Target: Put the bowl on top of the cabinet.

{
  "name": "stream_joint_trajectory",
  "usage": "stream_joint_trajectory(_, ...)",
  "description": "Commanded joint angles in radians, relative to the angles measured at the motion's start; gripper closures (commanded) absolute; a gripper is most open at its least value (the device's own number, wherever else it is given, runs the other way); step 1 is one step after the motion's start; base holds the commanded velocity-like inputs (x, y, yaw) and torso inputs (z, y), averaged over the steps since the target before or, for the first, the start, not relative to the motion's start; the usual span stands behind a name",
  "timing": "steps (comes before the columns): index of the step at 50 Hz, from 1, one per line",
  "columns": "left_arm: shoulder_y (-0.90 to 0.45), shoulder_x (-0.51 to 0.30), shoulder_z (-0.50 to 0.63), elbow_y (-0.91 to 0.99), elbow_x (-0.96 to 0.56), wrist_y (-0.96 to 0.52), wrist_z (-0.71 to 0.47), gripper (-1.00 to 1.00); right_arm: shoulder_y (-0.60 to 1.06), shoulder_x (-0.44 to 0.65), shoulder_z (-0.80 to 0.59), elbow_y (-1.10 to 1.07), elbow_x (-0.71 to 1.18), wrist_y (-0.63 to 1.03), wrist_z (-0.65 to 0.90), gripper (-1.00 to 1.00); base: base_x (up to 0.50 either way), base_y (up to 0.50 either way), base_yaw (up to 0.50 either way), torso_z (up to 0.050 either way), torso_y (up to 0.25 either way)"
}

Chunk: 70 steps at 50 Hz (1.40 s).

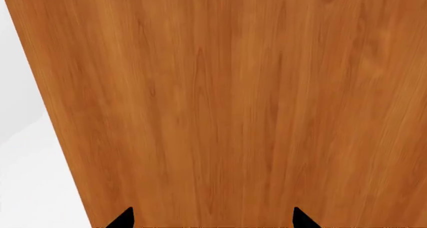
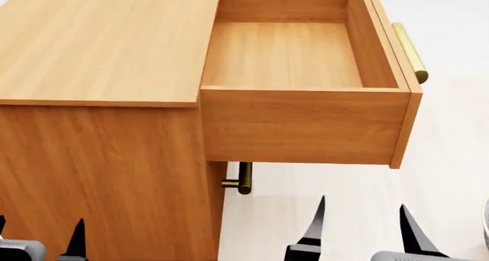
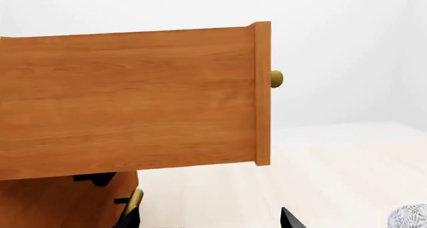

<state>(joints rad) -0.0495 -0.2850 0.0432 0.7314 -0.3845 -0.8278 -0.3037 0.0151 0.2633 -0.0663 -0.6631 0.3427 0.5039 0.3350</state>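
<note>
The cabinet [image 2: 99, 43] is orange-brown wood with a flat bare top, and its top drawer [image 2: 283, 55] is pulled out to the right and holds nothing. Only an edge of the bowl [image 3: 408, 217] shows, white with dark patterning, low on the pale floor to the right of my right gripper. It appears as a grey sliver [image 2: 486, 220] in the head view. My right gripper [image 2: 361, 215] is open over the floor below the drawer, holding nothing. My left gripper [image 2: 38, 232] is open too, facing the cabinet's side wall [image 1: 233, 113] closely.
The open drawer's side panel [image 3: 127, 103] overhangs the space above my right gripper [image 3: 210, 219]. A brass bar handle [image 2: 410, 52] sticks out from the drawer front, and a second one [image 2: 243, 178] is on the cabinet front below. Pale floor [image 2: 443, 158] stretches to the right.
</note>
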Motion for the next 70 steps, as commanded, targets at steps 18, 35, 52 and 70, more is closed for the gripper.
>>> stream_joint_trajectory(18,0.032,-0.014,-0.013,-0.023,-0.006,0.041,-0.001,-1.00,-0.125,0.184,0.195,-0.030,0.046,-0.048,-0.085,-1.00,0.00,0.00,0.00,0.000,0.000)
stream_joint_trajectory(35,0.045,-0.026,-0.002,0.002,-0.012,0.030,-0.008,-1.00,-0.214,0.365,0.445,0.043,0.193,-0.065,-0.262,-1.00,0.00,0.00,0.00,0.000,0.000)
stream_joint_trajectory(52,0.058,-0.038,-0.005,0.000,-0.013,0.049,-0.009,-1.00,-0.281,0.482,0.583,0.142,0.246,-0.019,-0.362,-1.00,0.00,0.00,0.00,0.000,0.000)
stream_joint_trajectory(70,0.071,-0.047,-0.014,-0.016,-0.018,0.063,-0.010,-1.00,0.001,0.573,0.427,0.395,0.323,0.194,-0.314,-1.00,0.00,0.00,0.00,0.000,0.000)
